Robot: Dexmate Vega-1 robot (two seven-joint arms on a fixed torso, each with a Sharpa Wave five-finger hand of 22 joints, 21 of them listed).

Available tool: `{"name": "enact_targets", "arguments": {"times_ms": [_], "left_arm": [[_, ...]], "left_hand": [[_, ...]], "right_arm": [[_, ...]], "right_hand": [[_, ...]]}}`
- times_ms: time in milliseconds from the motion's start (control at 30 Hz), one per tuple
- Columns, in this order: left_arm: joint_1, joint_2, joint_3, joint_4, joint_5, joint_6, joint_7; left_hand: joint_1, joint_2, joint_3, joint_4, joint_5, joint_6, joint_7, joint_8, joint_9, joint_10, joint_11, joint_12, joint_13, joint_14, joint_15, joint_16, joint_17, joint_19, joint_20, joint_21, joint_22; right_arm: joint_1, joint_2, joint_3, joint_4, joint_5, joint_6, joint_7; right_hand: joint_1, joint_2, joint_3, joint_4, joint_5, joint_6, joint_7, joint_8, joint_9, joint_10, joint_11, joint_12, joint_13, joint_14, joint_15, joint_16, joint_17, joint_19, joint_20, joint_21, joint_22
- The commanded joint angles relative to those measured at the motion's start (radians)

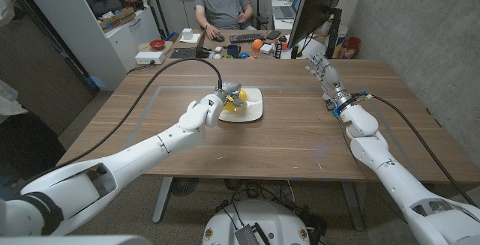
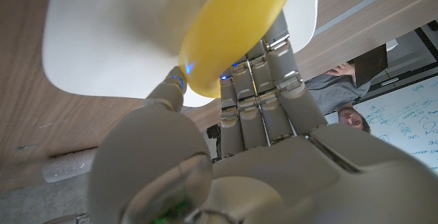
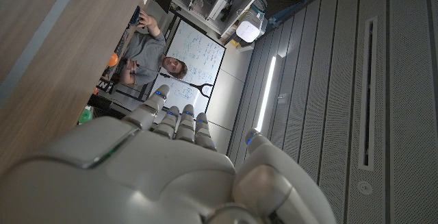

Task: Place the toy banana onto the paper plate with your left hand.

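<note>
The yellow toy banana [image 1: 237, 100] is over the white paper plate [image 1: 253, 112] at the table's middle. My left hand [image 1: 222, 100] grips it from the plate's left side. In the left wrist view the banana [image 2: 233, 25] sits between the fingers [image 2: 274, 73] and thumb, right above the plate [image 2: 109, 46]; whether it touches the plate I cannot tell. My right hand [image 1: 324, 73] is at the table's far right, fingers stretched out and apart, holding nothing; it shows again in the right wrist view [image 3: 171, 162].
A person [image 1: 221, 9] sits behind the table at a desk with a keyboard [image 1: 251, 38] and small items. A monitor [image 1: 315, 9] stands at the back right. Bare wood [image 1: 285, 147] lies in front of the plate.
</note>
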Motion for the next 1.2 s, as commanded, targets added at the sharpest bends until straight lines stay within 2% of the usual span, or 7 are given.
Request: {"name": "enact_targets", "arguments": {"times_ms": [33, 467, 600, 800, 867, 1100, 1200], "left_arm": [[-0.019, -0.015, 0.020, 0.036, 0.010, -0.001, -0.008], [-0.044, -0.038, 0.056, 0.079, 0.036, 0.005, -0.024], [-0.075, -0.034, 0.089, 0.075, 0.063, 0.005, -0.106], [-0.111, -0.040, 0.132, 0.083, 0.118, 0.008, -0.215], [-0.119, -0.043, 0.143, 0.088, 0.137, 0.006, -0.233], [-0.152, -0.053, 0.169, 0.105, 0.162, -0.006, -0.353], [-0.152, -0.050, 0.161, 0.099, 0.153, -0.016, -0.371]], "left_hand": [[0.199, 0.208, 0.021, 0.015, 0.005, 0.001, -0.002, 0.004, 0.003, 0.068, -0.149, -0.006, 0.005, 0.383, -0.293, -0.003, 0.003, -0.063, -0.057, 0.007, 0.003], [0.197, 0.208, 0.022, 0.014, 0.006, -0.001, -0.001, 0.002, 0.004, 0.067, -0.150, -0.008, 0.006, 0.381, -0.292, -0.006, 0.004, -0.068, -0.058, 0.020, -0.003], [0.193, 0.204, 0.020, 0.014, 0.004, -0.002, -0.008, 0.000, 0.001, 0.057, -0.152, -0.016, 0.003, 0.366, -0.290, -0.023, -0.010, -0.074, -0.055, 0.027, -0.007], [0.156, 0.138, -0.013, 0.000, 0.001, -0.058, -0.031, -0.020, -0.018, 0.006, -0.158, -0.051, -0.006, 0.314, -0.293, -0.087, -0.073, -0.120, -0.039, 0.034, -0.037], [0.141, 0.100, -0.031, -0.010, 0.006, -0.124, -0.055, -0.029, -0.029, -0.044, -0.155, -0.080, -0.007, 0.258, -0.292, -0.132, -0.105, -0.170, -0.009, 0.024, -0.059], [0.060, 0.009, -0.085, 0.005, 0.023, -0.287, -0.081, -0.032, -0.051, -0.204, -0.134, -0.144, -0.010, 0.065, -0.274, -0.246, -0.145, -0.316, 0.108, -0.063, -0.092], [0.031, -0.056, -0.124, 0.005, 0.034, -0.360, -0.076, -0.033, -0.057, -0.293, -0.122, -0.159, -0.012, -0.054, -0.222, -0.279, -0.149, -0.381, 0.170, -0.115, -0.093]], "right_arm": [[0.016, 0.010, 0.007, 0.033, 0.010, 0.008, 0.019], [0.028, 0.018, 0.016, 0.060, 0.011, 0.017, 0.029], [0.031, 0.021, 0.020, 0.071, 0.015, 0.022, 0.037], [0.033, 0.025, 0.025, 0.077, 0.010, 0.032, 0.036], [0.033, 0.026, 0.027, 0.079, 0.014, 0.034, 0.041], [0.031, 0.026, 0.030, 0.076, 0.015, 0.030, 0.042], [0.033, 0.029, 0.030, 0.081, 0.018, 0.031, 0.048]], "right_hand": [[0.005, 0.002, 0.001, -0.001, 0.008, 0.011, 0.002, 0.005, 0.006, 0.012, 0.001, -0.001, 0.005, 0.004, -0.001, 0.000, 0.001, 0.010, -0.007, -0.002, 0.004], [0.006, 0.002, 0.000, -0.002, 0.008, 0.013, 0.003, 0.005, 0.006, 0.014, -0.001, -0.001, 0.005, 0.005, -0.001, 0.000, 0.001, 0.011, -0.007, -0.002, 0.004], [0.006, 0.002, 0.000, -0.002, 0.008, 0.013, 0.003, 0.005, 0.006, 0.013, 0.000, -0.002, 0.005, 0.005, -0.001, 0.000, 0.001, 0.011, -0.007, -0.002, 0.004], [0.006, 0.002, 0.000, -0.002, 0.008, 0.013, 0.002, 0.005, 0.006, 0.014, 0.000, -0.002, 0.005, 0.006, -0.001, 0.000, 0.001, 0.011, -0.006, -0.002, 0.004], [0.006, 0.002, 0.000, -0.002, 0.008, 0.013, 0.002, 0.005, 0.006, 0.015, 0.000, -0.002, 0.005, 0.008, -0.001, 0.001, 0.001, 0.012, -0.006, -0.002, 0.004], [0.006, 0.002, 0.000, -0.002, 0.008, 0.014, 0.003, 0.005, 0.006, 0.017, 0.002, -0.001, 0.005, 0.011, 0.000, 0.002, 0.001, 0.015, -0.005, -0.001, 0.004], [0.006, 0.001, -0.001, -0.002, 0.008, 0.014, 0.003, 0.005, 0.006, 0.018, 0.003, -0.001, 0.005, 0.011, -0.001, 0.001, 0.001, 0.015, -0.004, -0.001, 0.004]]}}
